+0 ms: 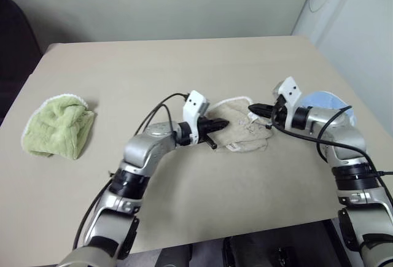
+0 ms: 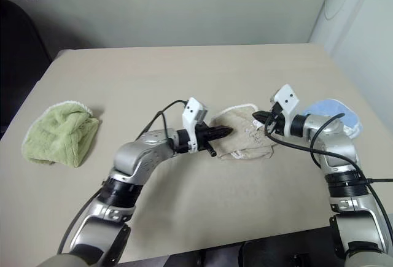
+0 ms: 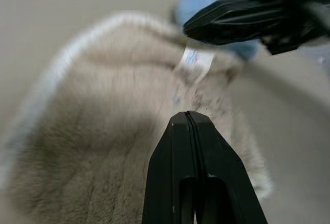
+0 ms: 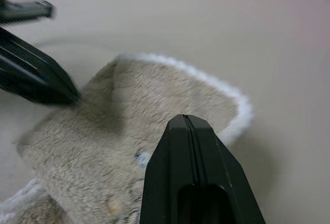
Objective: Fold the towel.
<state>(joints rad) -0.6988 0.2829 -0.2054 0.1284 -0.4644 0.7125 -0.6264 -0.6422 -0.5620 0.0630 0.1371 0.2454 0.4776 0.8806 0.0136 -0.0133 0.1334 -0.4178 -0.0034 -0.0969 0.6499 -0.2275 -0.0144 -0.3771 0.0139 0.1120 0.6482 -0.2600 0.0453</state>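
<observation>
The beige towel [image 1: 244, 137] lies bunched in a loosely folded heap at the middle of the table, with its white corded edge [image 4: 227, 92] curving round the far side and a small white label [image 3: 195, 62] sticking up. My left gripper [image 1: 225, 123] is shut and hovers at the towel's left edge, with no cloth between its fingers. My right gripper [image 1: 252, 107] is also shut. It hangs just above the towel's far right corner and holds nothing. The two tips point toward each other across the towel, a short way apart.
A fluffy lime-green towel [image 1: 58, 126] sits crumpled near the table's left edge. A light-blue cloth [image 1: 324, 101] lies behind my right wrist, close to the right edge. The tan table [image 1: 184, 64] stretches bare toward the wall. A dark chair [image 1: 15, 27] stands at far left.
</observation>
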